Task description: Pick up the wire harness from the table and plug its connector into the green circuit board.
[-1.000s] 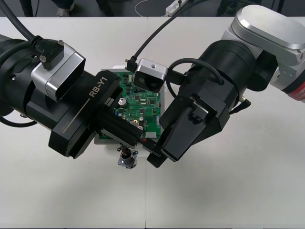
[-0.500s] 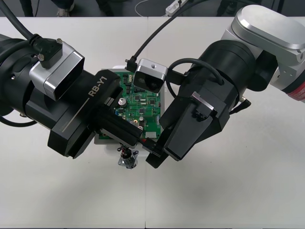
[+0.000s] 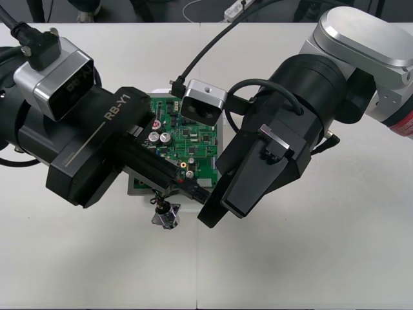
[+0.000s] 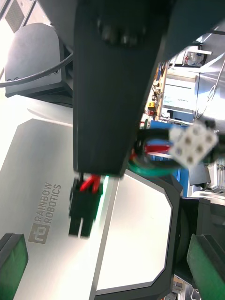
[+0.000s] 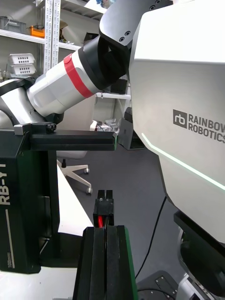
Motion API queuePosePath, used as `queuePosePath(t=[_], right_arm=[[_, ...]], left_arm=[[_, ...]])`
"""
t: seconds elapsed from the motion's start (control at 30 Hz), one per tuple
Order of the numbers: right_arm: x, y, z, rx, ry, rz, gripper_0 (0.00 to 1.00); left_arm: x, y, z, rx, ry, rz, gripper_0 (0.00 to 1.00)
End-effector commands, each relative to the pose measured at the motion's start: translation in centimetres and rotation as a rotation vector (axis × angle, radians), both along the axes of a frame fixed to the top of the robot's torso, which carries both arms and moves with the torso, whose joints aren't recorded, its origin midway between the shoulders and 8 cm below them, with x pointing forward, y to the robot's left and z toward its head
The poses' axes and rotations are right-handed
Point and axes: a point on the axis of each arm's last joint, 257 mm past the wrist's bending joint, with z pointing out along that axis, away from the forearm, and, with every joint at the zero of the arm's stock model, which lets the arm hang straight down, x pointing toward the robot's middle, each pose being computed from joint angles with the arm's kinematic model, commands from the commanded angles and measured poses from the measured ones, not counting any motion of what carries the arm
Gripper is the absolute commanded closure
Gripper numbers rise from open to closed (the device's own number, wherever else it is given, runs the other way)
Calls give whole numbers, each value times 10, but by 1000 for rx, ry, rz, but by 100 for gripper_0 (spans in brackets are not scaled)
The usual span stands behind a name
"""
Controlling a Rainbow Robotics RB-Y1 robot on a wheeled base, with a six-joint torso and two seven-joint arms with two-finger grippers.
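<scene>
One shift: left gripper (image 5: 106, 229) and socket (image 3: 164, 216) have moved left at the board (image 3: 193, 145).
It pinches the plug's wires tight; right gripper (image 3: 208, 216) beside, over pale table (image 3: 290, 258).

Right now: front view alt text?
The left pincer, at the near edge of the green circuit board, grips the wire harness, its metal socket just off that edge. The right pincer sits close alongside, above the table.
</scene>
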Motion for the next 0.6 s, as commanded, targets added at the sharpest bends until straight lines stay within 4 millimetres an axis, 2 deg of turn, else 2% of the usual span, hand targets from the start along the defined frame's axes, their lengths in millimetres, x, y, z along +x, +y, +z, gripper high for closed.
queuePosePath(t=[0.03, 0.6], right_arm=[[-7, -2, 18, 52, -57, 37, 0], [-2, -7, 16, 39, -67, 17, 0]], left_arm=[[3, 24, 8, 45, -2, 35, 100], [25, 67, 24, -4, 59, 152, 100]])
